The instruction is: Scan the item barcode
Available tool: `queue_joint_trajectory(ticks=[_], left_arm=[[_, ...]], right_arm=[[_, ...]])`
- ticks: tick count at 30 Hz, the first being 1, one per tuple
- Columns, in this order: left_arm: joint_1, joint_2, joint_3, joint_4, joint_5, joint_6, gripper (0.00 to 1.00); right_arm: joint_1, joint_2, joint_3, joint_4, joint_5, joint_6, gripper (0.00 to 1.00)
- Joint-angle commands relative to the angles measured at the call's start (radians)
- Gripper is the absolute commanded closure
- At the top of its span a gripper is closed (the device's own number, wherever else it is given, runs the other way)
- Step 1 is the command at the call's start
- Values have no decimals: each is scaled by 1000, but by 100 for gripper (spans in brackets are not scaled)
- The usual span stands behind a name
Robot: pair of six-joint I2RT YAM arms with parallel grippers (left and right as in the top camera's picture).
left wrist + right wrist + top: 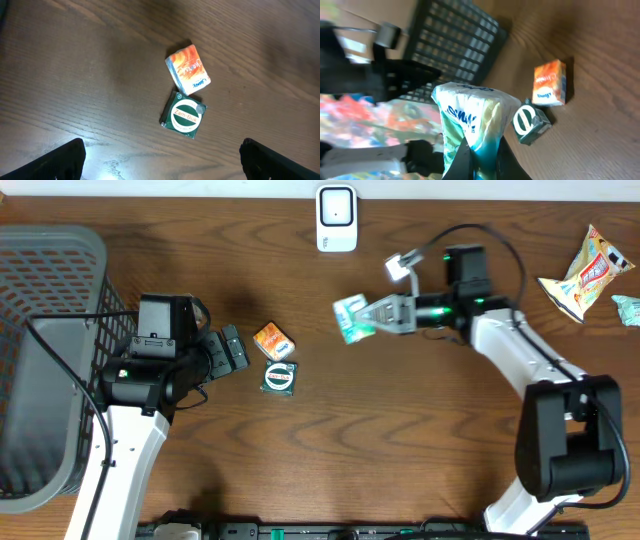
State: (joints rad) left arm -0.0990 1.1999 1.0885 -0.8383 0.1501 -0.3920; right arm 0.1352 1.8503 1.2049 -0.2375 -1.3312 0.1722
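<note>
My right gripper (372, 313) (482, 160) is shut on the item, a white and green soft packet (350, 318) (470, 117), and holds it in the air by its lower end. It hangs below and slightly right of the white scanner (336, 218) at the table's far edge. No barcode shows on the packet. My left gripper (232, 350) (161, 161) stands wide open over the table with nothing between its fingers. Just beyond it lie an orange box (273, 340) (188, 69) and a green square box (279, 377) (184, 114).
A grey mesh basket (50, 360) (455, 45) fills the left side. A colourful snack bag (587, 272) and a teal packet (627, 308) lie at the far right. The orange box (550, 83) and green box (532, 121) sit to the left of the held packet.
</note>
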Motion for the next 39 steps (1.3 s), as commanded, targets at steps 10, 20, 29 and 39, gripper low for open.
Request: queue_joint_trajectory(ticks=[10,20,29,39], left_arm=[[6,2,9,-3,-13,3,2],[6,2,9,-3,-13,3,2],[6,2,9,-3,-13,3,2],[6,2,9,-3,-13,3,2]], right_arm=[[-192,-6,4,2,-220,-31,99],[-153,-6,4,3,-212,-48,99],[-146,-6,4,3,-212,-58,99],[-146,-6,4,2,-204,-58,99]])
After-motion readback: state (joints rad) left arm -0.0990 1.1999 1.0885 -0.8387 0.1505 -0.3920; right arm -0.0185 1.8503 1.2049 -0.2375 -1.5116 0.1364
